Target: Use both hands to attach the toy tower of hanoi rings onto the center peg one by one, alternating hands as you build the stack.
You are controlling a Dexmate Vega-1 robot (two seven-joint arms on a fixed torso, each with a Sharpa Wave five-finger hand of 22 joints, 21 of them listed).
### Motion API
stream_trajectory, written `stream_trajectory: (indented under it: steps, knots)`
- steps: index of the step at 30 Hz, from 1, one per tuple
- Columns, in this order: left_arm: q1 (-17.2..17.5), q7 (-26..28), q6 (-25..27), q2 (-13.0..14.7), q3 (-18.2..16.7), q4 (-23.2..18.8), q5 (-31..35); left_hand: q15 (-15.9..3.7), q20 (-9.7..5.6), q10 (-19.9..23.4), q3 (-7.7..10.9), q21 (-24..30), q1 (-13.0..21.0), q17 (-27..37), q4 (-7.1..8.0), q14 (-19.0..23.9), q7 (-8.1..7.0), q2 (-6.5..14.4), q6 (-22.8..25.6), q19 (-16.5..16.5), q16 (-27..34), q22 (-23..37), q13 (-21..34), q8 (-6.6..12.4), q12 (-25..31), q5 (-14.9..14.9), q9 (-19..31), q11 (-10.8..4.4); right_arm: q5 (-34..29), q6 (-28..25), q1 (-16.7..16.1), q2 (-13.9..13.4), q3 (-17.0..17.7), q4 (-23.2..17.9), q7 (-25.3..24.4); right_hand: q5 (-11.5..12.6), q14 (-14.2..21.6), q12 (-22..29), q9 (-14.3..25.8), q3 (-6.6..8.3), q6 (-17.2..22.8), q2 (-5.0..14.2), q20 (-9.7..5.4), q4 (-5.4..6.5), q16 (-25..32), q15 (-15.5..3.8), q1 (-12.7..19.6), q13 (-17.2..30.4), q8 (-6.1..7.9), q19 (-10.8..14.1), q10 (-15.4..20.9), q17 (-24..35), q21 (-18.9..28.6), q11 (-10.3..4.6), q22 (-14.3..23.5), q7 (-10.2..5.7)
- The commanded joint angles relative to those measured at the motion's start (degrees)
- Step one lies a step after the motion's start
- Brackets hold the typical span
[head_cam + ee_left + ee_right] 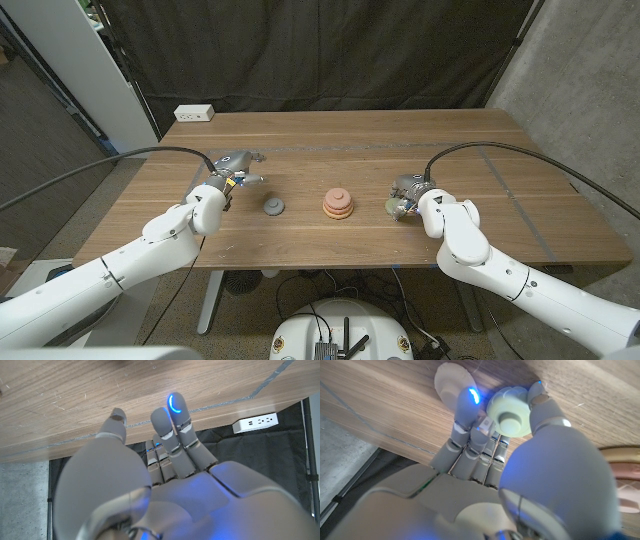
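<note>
- Right hand (408, 196) sits just right of the stack (338, 204), its fingers (465, 407) closed round a pale green ring (510, 411); the right wrist view shows the ring pinched at its rim between thumb and finger, with a raised hub facing the camera
- Left hand (232, 170) hovers toward the tabletop's left edge, holding nothing, fingers (170, 422) extended and a little apart in the left wrist view
- Grey ring (273, 207) lies on the tabletop between the left hand and the stack, apart from both, toward the front edge
- Stack stands near the tabletop's middle: pinkish and orange rings already on one another, widest at the bottom
- Handling, as a judgement: the rings look like small rigid plastic discs, light and smooth, so they could slip or twist in a loose pinch; they should not crush
- Best hold seems to be across the rim on opposite sides, leaving the underside free to set down on the stack
- Green ring looks smaller than those stacked, so it needs careful centring; a tilted ring may jam or knock the light stack sideways
- Grey ring lies flat, so its low edge gives little to catch
</note>
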Motion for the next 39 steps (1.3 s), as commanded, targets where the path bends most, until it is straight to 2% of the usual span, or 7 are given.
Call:
stream_trajectory:
  steps: [1, 17, 28, 39]
  knots:
    - [-0.50, -0.65, 0.12, -0.11, 0.36, -0.12, 0.48, -2.07, -6.02, 0.39, 0.40, 0.35, -0.01, 0.56, -0.11, 0.35, 0.15, 0.41, 0.50, -0.26, 0.62, 0.15, 0.17, 0.11, 0.24, -0.29, 0.28, 0.13, 0.91, 0.28, 1.09, -1.58, -1.03, -2.68, -1.89, -0.24, 0.80, -0.22, 0.30, 1.52, 1.84, 5.72, 0.02, 1.03, 0.63, 0.06, 3.26, 0.40, 0.32, 0.62, 3.36, 0.40, 0.41, -1.88, -0.02, -0.40]
    - [-0.08, -0.30, -0.27, 0.00, -0.18, -0.07, -0.05, -2.08, -5.92, 1.34, 0.19, 0.49, -0.90, 0.25, 0.15, 0.01, 0.14, 0.05, 1.55, -0.34, 0.54, 0.11, 0.44, 0.32, 0.43, -0.54, 0.29, -0.13, 0.32, 0.96, 1.97, -2.54, -0.41, -5.26, -1.07, -0.12, 0.73, -0.84, 0.28, 1.73, 1.65, 5.78, 0.02, 1.11, 0.79, 0.07, 3.03, 0.50, -0.01, 0.66, 3.01, 0.41, 0.35, -1.81, -0.06, -0.55]
    - [0.20, 0.37, -1.28, 0.16, -0.80, 0.00, -0.35, -2.08, -6.09, 0.90, 0.64, 0.57, -0.08, 0.27, -0.29, -0.10, 0.15, 0.11, 1.07, -0.33, 0.65, 0.12, 0.55, -0.01, 0.07, -0.43, 0.29, -0.19, -0.90, 1.35, 2.22, -2.04, 0.18, -6.97, -0.42, -0.09, 0.64, -0.75, 0.28, 1.83, 2.09, 5.51, 0.01, 0.96, 0.92, 0.05, 3.02, 0.80, 0.00, 0.73, 3.58, 0.40, 0.38, -1.87, 0.01, -0.52]
    - [0.38, 0.12, -1.87, 0.67, -1.13, -0.03, -0.43, -2.08, -5.97, 1.19, 0.83, 0.74, -0.03, 0.03, -0.11, -0.27, 0.07, 0.22, 1.31, -0.55, 0.78, 0.16, 0.84, 0.04, 0.06, -0.51, 0.31, -0.16, -2.26, 2.07, 1.80, -2.22, 1.33, -9.00, 0.97, -0.13, 0.66, -0.85, 0.28, 1.98, 2.25, 5.40, 0.01, 0.92, 1.14, 0.06, 3.03, 1.12, -0.11, 0.81, 3.69, 0.46, 0.41, -1.75, 0.07, -0.50]
